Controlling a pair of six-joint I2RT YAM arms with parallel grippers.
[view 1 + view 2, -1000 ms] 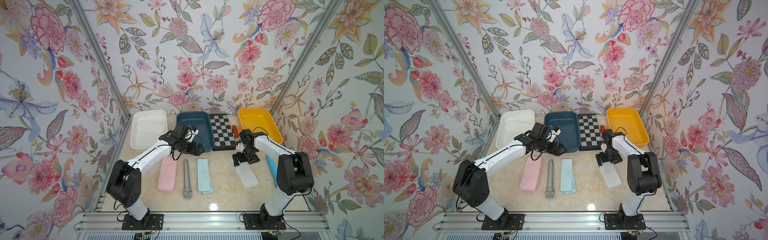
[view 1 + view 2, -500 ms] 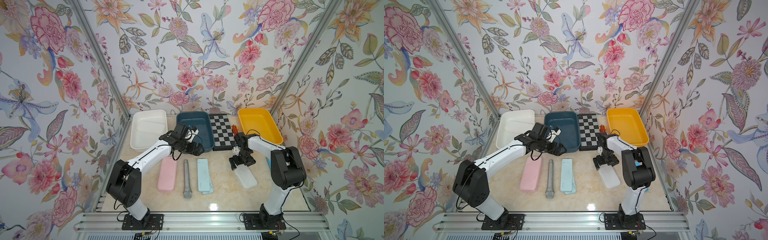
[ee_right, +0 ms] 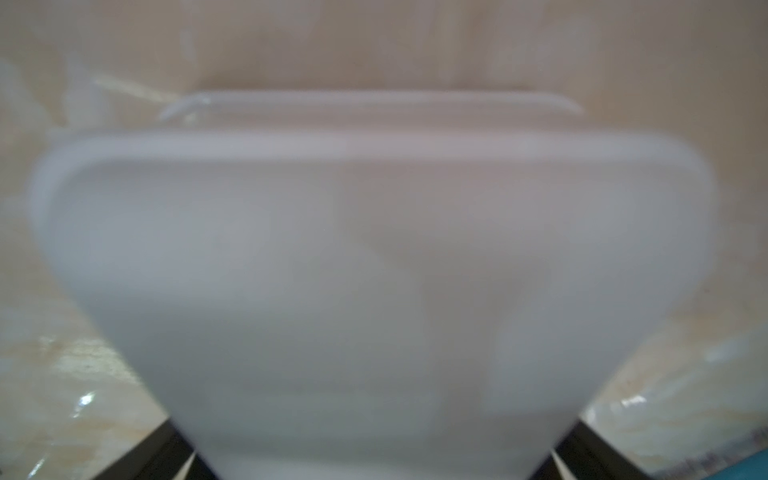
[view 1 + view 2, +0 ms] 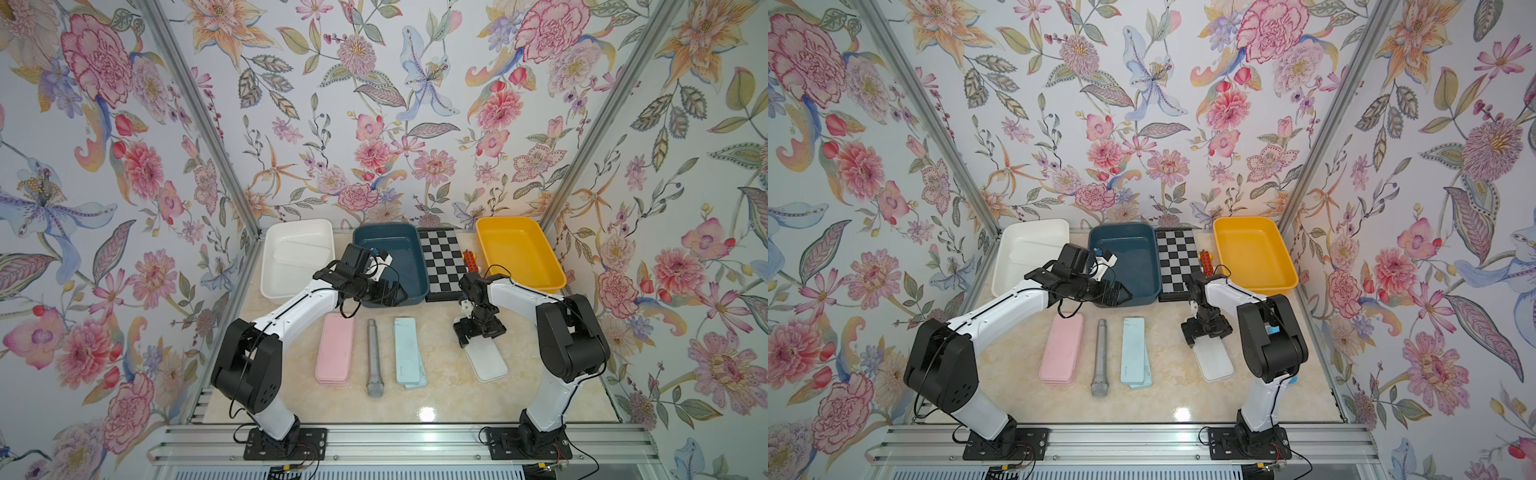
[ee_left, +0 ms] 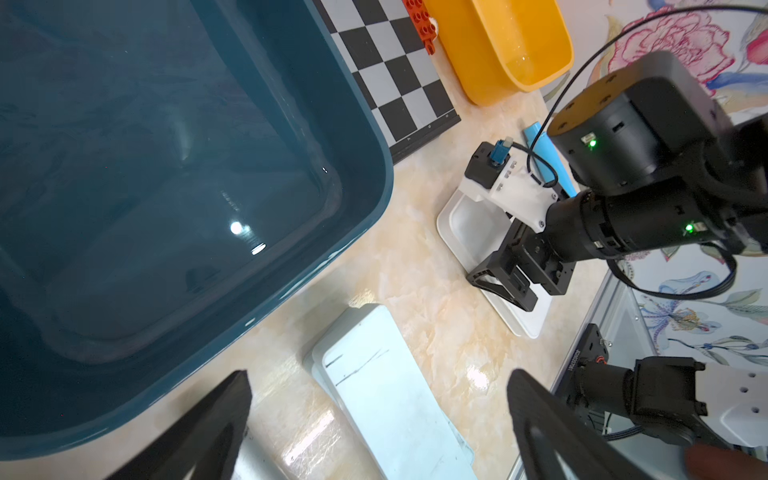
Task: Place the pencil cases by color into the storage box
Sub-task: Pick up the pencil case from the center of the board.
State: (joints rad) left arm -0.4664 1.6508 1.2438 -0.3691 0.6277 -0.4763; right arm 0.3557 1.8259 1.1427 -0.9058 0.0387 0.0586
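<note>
Since a second ago the right pincer (image 4: 478,336) has slid away from the checkerboard (image 4: 442,266) toward the front of the table (image 4: 436,374) and come down over the far end of the white case (image 4: 490,365), and that arm's elbow has swung inward; the left arm has not shifted. In the right wrist view the white case (image 3: 374,270) fills the blurred picture, a dark fingertip (image 3: 166,453) close at each side; whether the pincer already pinches the case I cannot tell. The case lies flat on the table, in front of the yellow bin (image 4: 552,266). The left pincer (image 5: 382,415) is spread wide and holds nothing, hanging by the near corner of the dark blue bin (image 4: 419,270), just beyond the far ends of the microphone (image 4: 372,357) and the pale blue cases (image 4: 409,353). These two cases lie stacked, slightly askew. The pink cases (image 4: 336,351) lie stacked on the microphone's other side. A second white case (image 4: 301,255) lies inside the white bin (image 4: 268,266). Both top views show the dark blue and yellow bins bare inside.
</note>
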